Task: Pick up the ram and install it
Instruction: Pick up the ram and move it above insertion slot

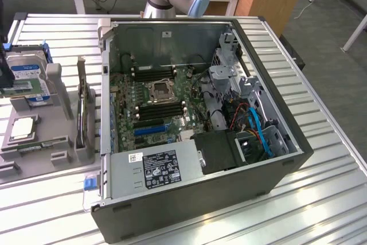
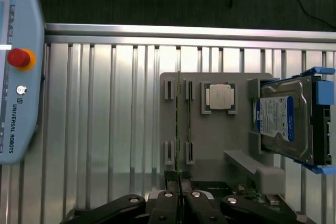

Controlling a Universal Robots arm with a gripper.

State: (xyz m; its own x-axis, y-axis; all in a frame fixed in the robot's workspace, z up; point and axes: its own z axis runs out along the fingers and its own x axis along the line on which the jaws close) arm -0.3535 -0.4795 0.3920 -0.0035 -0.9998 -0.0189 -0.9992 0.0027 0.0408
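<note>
Your tool (image 2: 178, 195), fingers together and empty, hangs in line with the long thin green ram stick (image 2: 181, 121), kept edge-up by its grey slotted holder (image 2: 210, 142), presumably for gripping from above.

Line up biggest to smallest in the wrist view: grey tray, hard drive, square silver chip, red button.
1. grey tray
2. hard drive
3. processor chip
4. red button: it looks only a little smaller than the chip and may sit nearer the camera, so these last two are unsure.
</note>
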